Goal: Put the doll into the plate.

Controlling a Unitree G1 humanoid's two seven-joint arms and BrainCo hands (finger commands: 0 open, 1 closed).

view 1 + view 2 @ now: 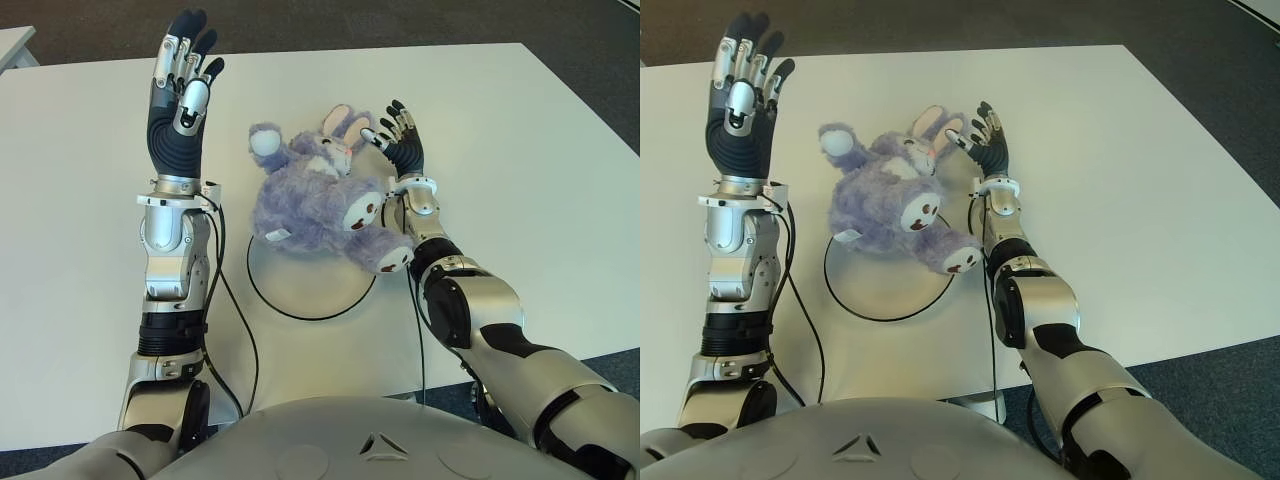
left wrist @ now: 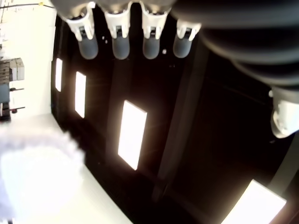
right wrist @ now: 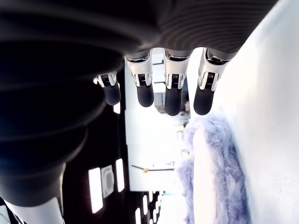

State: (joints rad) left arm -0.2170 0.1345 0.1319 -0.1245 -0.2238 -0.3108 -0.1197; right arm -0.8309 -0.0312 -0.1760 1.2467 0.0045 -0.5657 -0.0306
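Lying across the plate [image 1: 300,300] rim just left of the open, empty right hand [image 1: 400,140], doll [image 1: 320,200] needing nudging inward; left hand [image 1: 182,100] raised, open.

My two head eyes look forward and down on the white bench [image 1: 520,150], set slightly apart, both taking in the same arms and bench. Each wrist camera sits tight behind its own hand, looking out along the fingers [image 2: 121,44], which fill the view's edge.
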